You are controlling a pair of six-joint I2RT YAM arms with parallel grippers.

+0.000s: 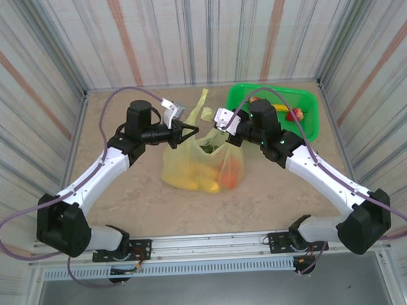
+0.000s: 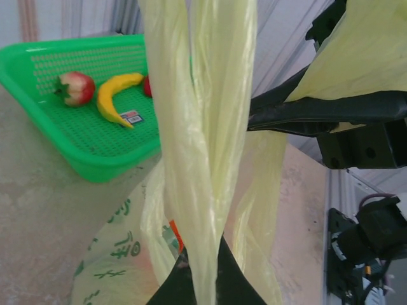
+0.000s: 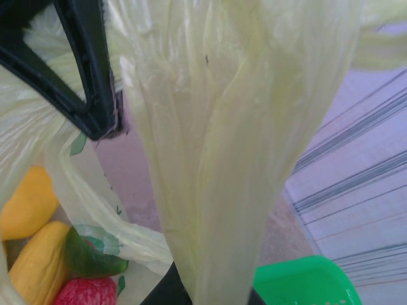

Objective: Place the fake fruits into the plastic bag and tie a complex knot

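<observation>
Mid-table: plastic bag [image 1: 188, 168] stands upright, mouth up. Green basket [image 1: 309, 102] sits at back right, near the bag.

Left gripper [image 1: 191, 132]: pinched fully shut on bunched strip of bag film [image 2: 203, 146], which runs taut out from between its fingers.

Right gripper [image 1: 225, 134]: same, clamped on another bunched strip [image 3: 235, 159].

Both grippers sit close together at bag top.

Fake fruits in bag: yellow pieces [image 3: 28, 206], dark green piece [image 3: 86, 254], red piece [image 3: 89, 293].

Banana [image 2: 113, 98] and red fruit [image 2: 76, 88] lie in basket.
</observation>
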